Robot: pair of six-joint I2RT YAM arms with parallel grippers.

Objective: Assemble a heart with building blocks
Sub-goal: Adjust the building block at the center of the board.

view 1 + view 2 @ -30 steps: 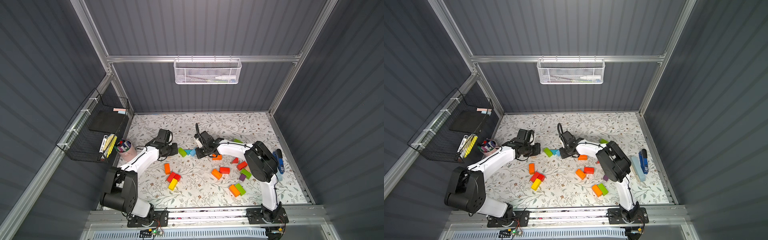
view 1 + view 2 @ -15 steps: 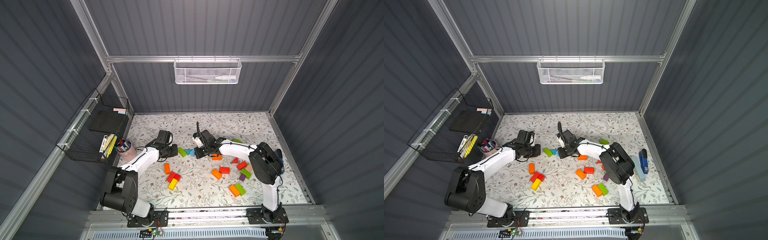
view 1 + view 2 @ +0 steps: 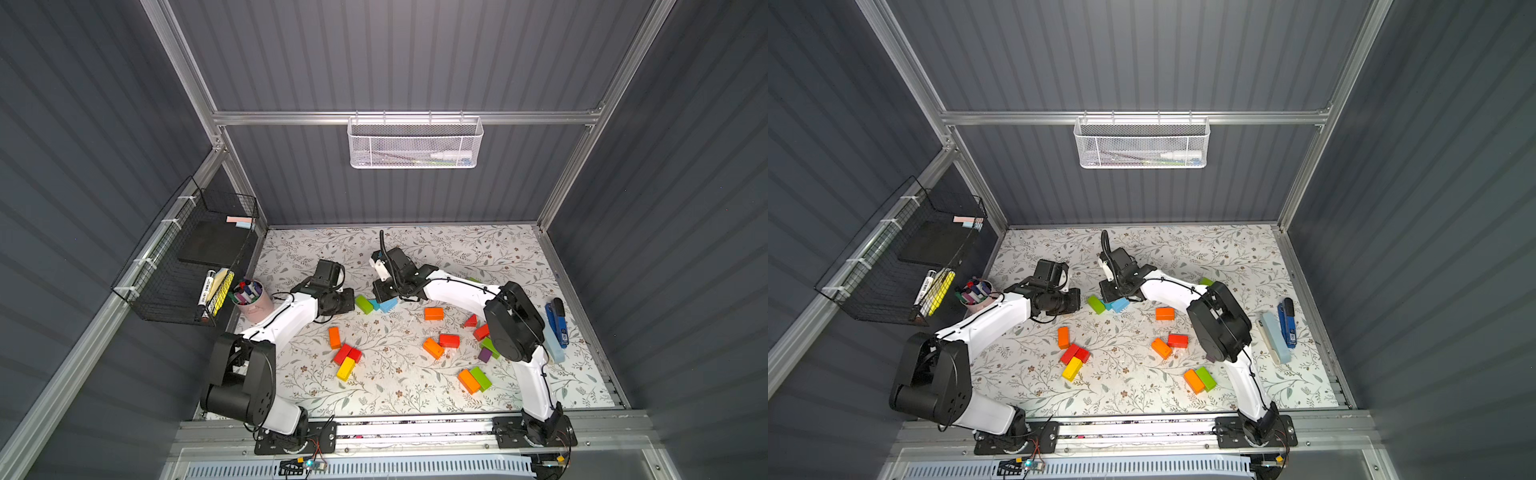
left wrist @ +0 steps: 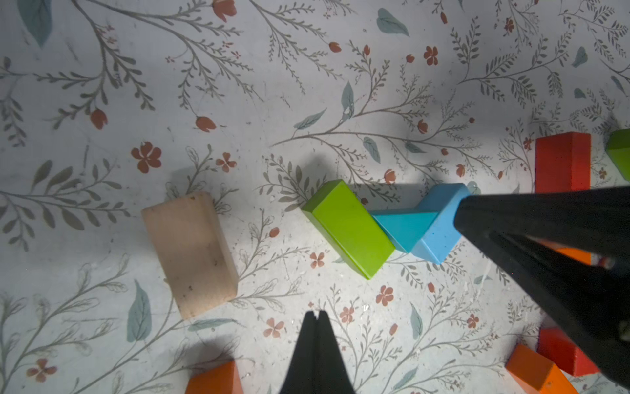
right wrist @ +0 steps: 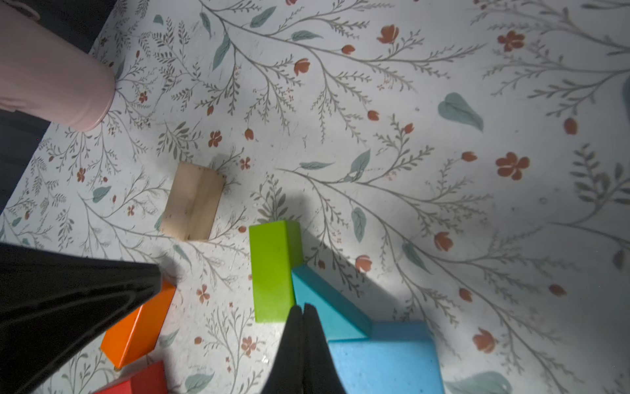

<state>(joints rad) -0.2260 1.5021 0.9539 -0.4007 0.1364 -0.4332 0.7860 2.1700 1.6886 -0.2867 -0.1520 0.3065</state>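
Three touching blocks (image 3: 376, 304), green brick (image 3: 364, 304) lying diagonal, left pincer (image 4: 317, 313) and right pincer (image 5: 302, 307) clenched empty

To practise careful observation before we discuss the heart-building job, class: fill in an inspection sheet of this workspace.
Surface: floral-patterned white mat, flat, faint scuffs.
Job's things: green wooden brick, teal wooden wedge and light blue wooden brick touch in a zigzag row; plain tan wooden brick lies apart; scattered painted blocks elsewhere; no heart yet.
Clutter: pink cup of marker pens at the mat's edge; long blue stapler at the opposite edge.
Grippers: left gripper shut, empty, over bare mat; right gripper shut, empty, tip at the light blue wooden brick.
Cables: black cable loops above the right wrist; no snag seen.
Surroundings: dark grey ribbed walls; white mesh basket and black wire basket hang on them.
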